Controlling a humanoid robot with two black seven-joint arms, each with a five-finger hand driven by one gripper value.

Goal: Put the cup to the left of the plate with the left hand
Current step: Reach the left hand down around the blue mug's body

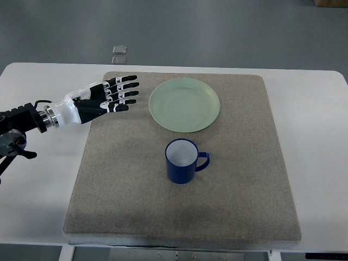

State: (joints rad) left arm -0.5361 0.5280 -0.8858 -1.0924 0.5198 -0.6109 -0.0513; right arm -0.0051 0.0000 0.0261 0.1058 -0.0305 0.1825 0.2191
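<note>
**Cup lies toward me and to the right of the left hand**

I see the left hand (111, 95) above the far left corner of the mat (250, 179), just beside the left rim of the plate (185, 104). Its fingers (126, 93) are stretched out flat and a little spread, pointing at the plate; they hold nothing.

The cup (184, 161) stands upright on the mat, on the near side of the plate, close to its rim but not touching it. From the fingertips it lies toward me and to the right, so I judge that I must bring the hand down the picture and across before any grasp. The handle sticks out to the right, away from the hand, so the plain round wall faces the approach. The long axis of the cup is vertical.

The right arm does not show, so the left hand is the only one near.

I count one cup, one plate, one mat, one table (321, 136), and two small grey squares (119, 53) on the floor beyond the table.
</note>
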